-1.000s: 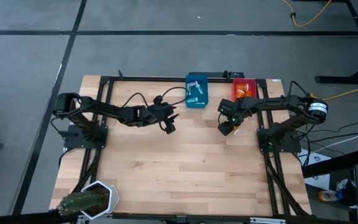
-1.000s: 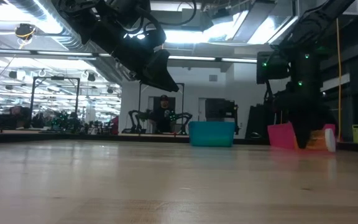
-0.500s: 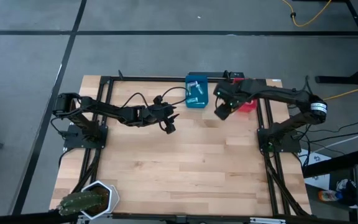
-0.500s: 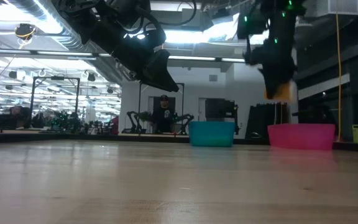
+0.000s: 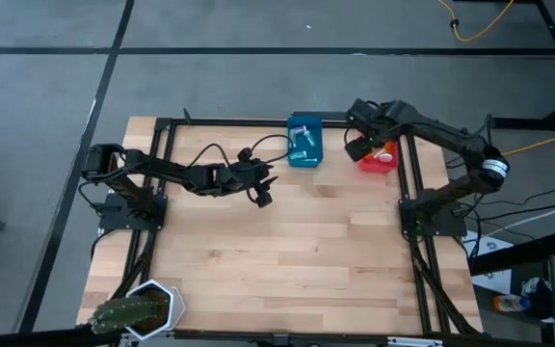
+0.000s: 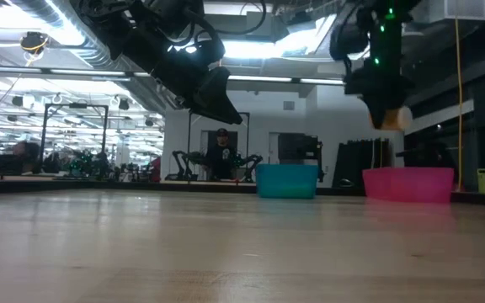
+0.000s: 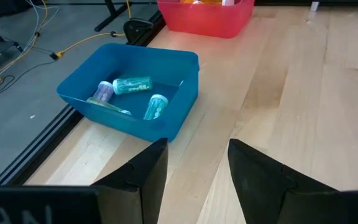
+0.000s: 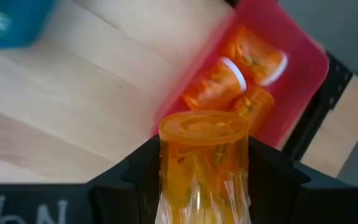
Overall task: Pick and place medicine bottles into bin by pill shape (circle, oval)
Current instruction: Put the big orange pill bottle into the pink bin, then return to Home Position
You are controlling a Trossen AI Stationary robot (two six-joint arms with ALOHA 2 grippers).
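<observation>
Your right gripper (image 8: 204, 180) clamps an orange bottle (image 8: 204, 163) above the red bin (image 5: 378, 159); the left gripper (image 7: 194, 168) hangs open over the wooden table (image 5: 277, 251).

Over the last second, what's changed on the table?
The right tool, shut on an orange bottle, lifted it off the table and carried it back over the red bin. The left tool, open, hasn't moved; the blue bin and its bottles are unchanged.
</observation>
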